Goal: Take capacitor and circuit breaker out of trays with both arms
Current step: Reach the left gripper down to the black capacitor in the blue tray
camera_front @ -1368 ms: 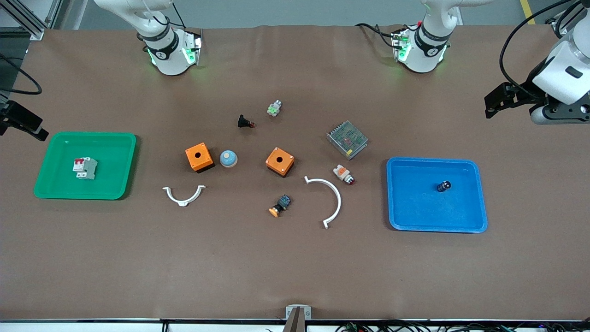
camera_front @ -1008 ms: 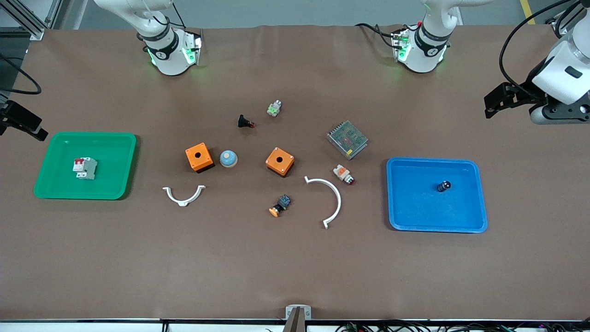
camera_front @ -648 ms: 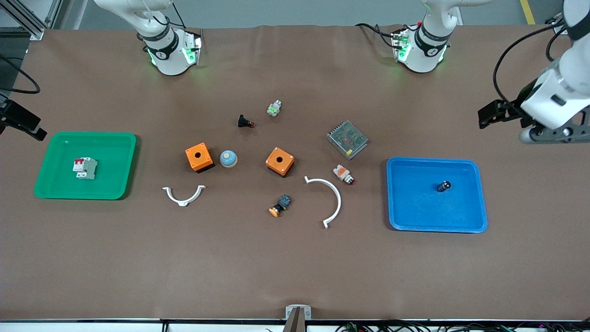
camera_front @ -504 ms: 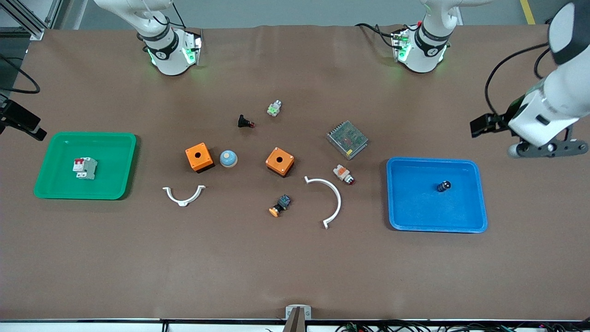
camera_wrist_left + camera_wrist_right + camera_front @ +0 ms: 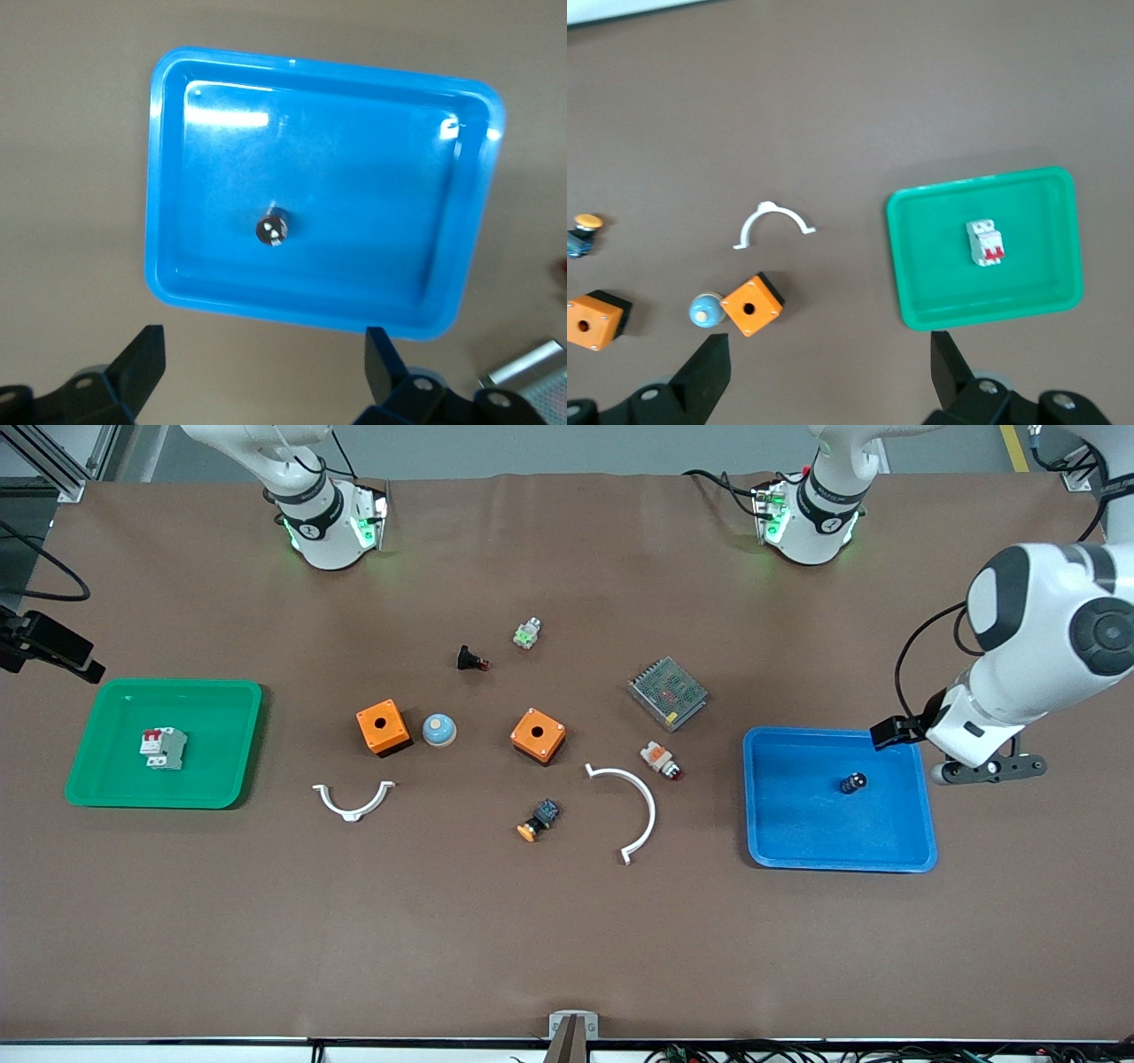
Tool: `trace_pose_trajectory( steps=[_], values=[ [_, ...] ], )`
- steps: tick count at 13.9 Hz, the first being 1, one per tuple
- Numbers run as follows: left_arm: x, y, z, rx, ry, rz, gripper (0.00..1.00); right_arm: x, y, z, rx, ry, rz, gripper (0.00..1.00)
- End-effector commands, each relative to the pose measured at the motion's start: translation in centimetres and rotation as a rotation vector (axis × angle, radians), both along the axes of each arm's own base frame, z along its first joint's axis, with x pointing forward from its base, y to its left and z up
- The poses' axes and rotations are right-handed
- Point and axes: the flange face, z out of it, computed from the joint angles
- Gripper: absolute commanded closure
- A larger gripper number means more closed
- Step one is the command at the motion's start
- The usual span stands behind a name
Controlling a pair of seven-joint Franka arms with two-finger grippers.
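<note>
The capacitor [image 5: 853,783], a tiny black cylinder, stands in the blue tray [image 5: 788,841] at the left arm's end; it also shows in the left wrist view [image 5: 272,227]. The breaker [image 5: 163,747], white-grey with red toggles, lies in the green tray [image 5: 106,788] at the right arm's end and shows in the right wrist view [image 5: 985,243]. My left gripper [image 5: 988,767] [image 5: 264,372] is open and empty, up beside the blue tray's end edge. My right gripper [image 5: 828,376] is open and empty, high above the table; only a black part of its hand [image 5: 55,654] shows beside the green tray.
Between the trays lie two orange boxes [image 5: 383,727] [image 5: 538,736], a blue dome button [image 5: 438,730], two white curved clips [image 5: 353,800] [image 5: 633,810], a metal mesh box [image 5: 667,693], a white-and-orange button [image 5: 660,759], a black push-button [image 5: 469,659] and other small parts.
My left arm has swung down from the table's end to the blue tray's edge. My right hand has shifted slightly toward the green tray. Capacitor and breaker have not moved.
</note>
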Motion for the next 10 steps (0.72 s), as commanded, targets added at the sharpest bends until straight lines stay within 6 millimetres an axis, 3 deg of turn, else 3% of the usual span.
trace_pose_trajectory(
  steps=[1,3,6,10],
  values=[
    [-0.7,2.2,-5.0,0.001,-0.003,0.03,0.09,-0.3,-6.2,-4.8,-0.033,0.082,0.103,0.0],
    [-0.5,2.7,-7.9,-0.008,0.026,0.039,0.21,-0.6,-7.9,-7.0,-0.074,0.127,0.12,0.0],
    [0.0,2.8,-11.0,-0.026,0.024,0.049,0.21,-1.8,-12.3,-13.8,-0.061,0.164,0.103,0.0],
    [0.5,2.4,-13.1,-0.041,0.003,0.048,0.22,-4.2,-17.7,-22.1,-0.059,0.118,0.191,0.0]
  ],
)
